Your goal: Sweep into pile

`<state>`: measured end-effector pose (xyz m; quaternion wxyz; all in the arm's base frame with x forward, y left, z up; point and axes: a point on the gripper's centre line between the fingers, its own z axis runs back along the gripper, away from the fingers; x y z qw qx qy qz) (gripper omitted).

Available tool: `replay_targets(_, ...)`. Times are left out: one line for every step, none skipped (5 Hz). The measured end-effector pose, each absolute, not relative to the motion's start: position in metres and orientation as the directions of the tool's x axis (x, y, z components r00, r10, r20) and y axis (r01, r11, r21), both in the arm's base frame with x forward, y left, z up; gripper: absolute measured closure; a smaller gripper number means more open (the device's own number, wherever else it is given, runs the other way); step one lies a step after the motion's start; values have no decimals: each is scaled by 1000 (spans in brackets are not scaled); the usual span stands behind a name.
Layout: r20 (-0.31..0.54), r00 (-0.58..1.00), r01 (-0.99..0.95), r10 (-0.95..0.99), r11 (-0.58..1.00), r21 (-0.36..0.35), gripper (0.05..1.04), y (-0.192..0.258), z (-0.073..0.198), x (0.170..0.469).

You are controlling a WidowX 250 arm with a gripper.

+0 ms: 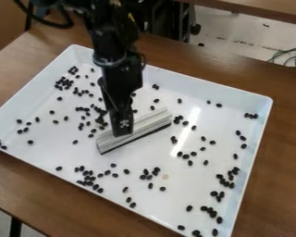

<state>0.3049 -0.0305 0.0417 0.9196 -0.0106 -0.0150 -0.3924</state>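
Note:
The black gripper [122,127] hangs over the middle of the white tray, pointing down onto a grey-white sweeping bar [149,126]. The bar lies at a slant on the tray floor, its dark lower edge facing the front right; the gripper meets it left of its middle and hides part of its back side. Black beans are scattered over the whole tray: a loose cluster [89,178] at the front left, others [223,180] along the right side, and more [64,83] at the back left. Some beans lie close behind the bar, beside the gripper.
The tray's raised rim [194,79] surrounds the beans on all sides. It stands on a brown wooden table [274,152]. One pale round spot or piece [165,176] lies among the beans near the front. Cables [289,55] show beyond the table at the upper right.

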Motion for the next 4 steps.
replay_targets(43,712,702,-701,713,-1,83,-34,29,310)
replay_targets(36,714,700,-699,714,-22,83,-37,18,310)
replay_targets(28,715,699,-698,715,-27,121,-37,9,312)
replay_targets(18,724,690,-690,724,2,426,-40,3,316)
